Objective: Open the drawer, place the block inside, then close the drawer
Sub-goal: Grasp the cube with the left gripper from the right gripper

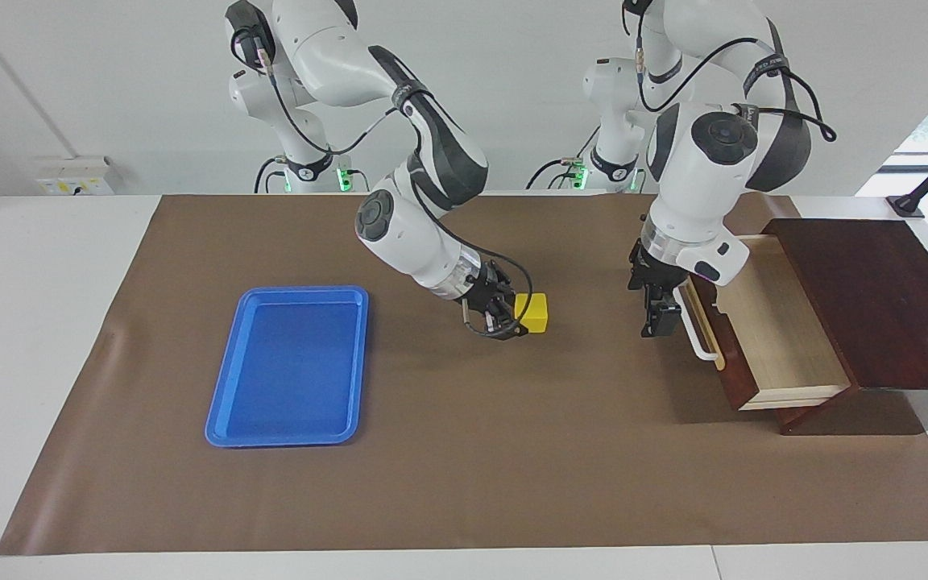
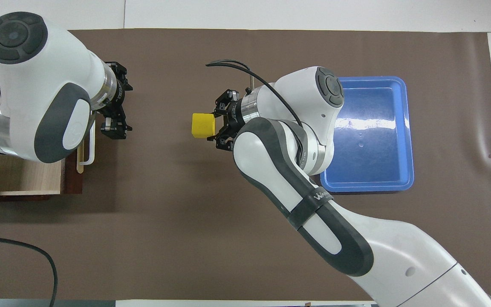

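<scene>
The drawer (image 1: 778,330) stands pulled out of its dark cabinet (image 1: 875,298) at the left arm's end of the table, its light wood inside bare; it also shows in the overhead view (image 2: 24,177). My left gripper (image 1: 659,318) (image 2: 115,123) is open just in front of the white handle (image 1: 702,338), apart from it. The yellow block (image 1: 532,312) (image 2: 203,125) is at mid-table, held up above the mat. My right gripper (image 1: 512,318) (image 2: 219,125) is tilted and shut on the block's edge that faces the tray.
A blue tray (image 1: 303,292) (image 2: 367,186) lies on the brown mat (image 1: 464,451) toward the right arm's end. Bare mat lies between the block and the drawer front.
</scene>
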